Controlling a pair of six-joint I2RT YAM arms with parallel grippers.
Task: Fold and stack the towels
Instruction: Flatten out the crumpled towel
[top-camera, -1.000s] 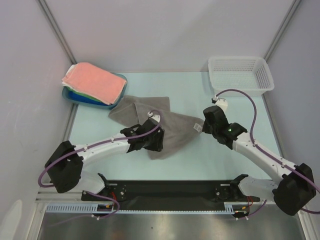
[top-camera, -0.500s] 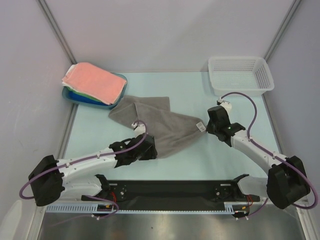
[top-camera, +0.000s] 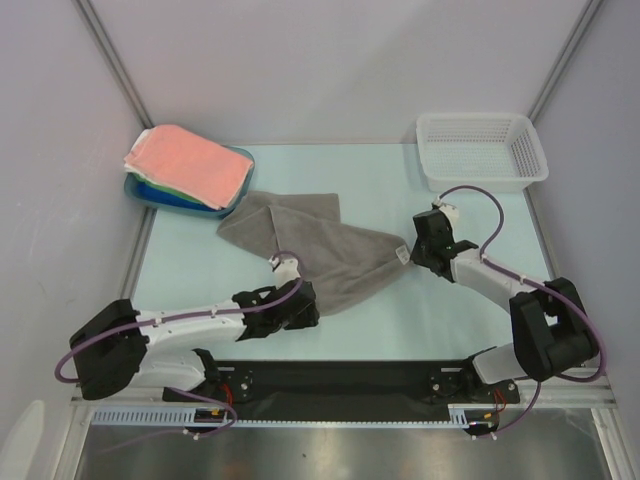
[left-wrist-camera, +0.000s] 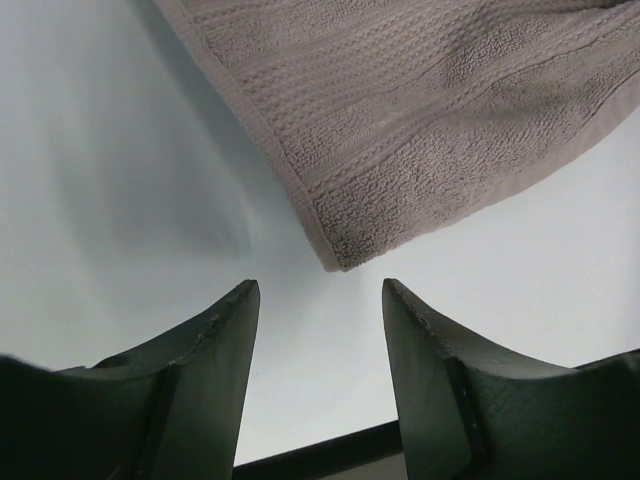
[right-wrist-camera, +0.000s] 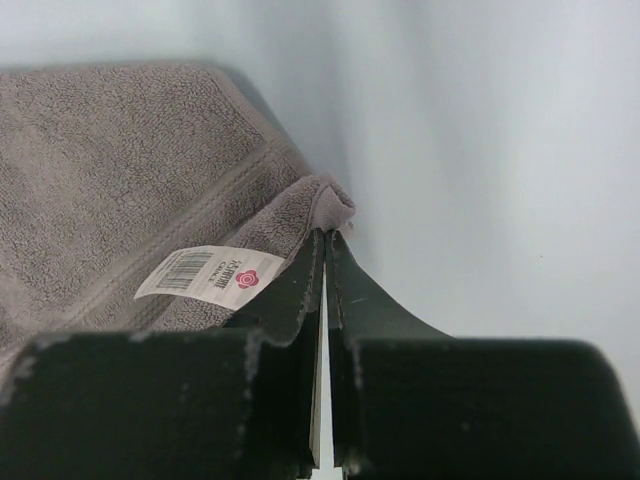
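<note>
On the pale tabletop a rumpled grey towel is spread near the middle, a blue tray is set at the far left corner and a white basket at the far right

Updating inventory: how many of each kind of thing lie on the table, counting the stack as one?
Loose grey terry towel: 1
Folded towel stack, salmon pink on top: 1
Blue plastic tray: 1
White perforated plastic basket: 1
Total: 4

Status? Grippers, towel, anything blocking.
Left gripper open, just short of grey towel, near corner. Right gripper shut at tagged corner; pinch unconfirmed. Towel rumpled, unfolded. Nothing in the way.
</note>
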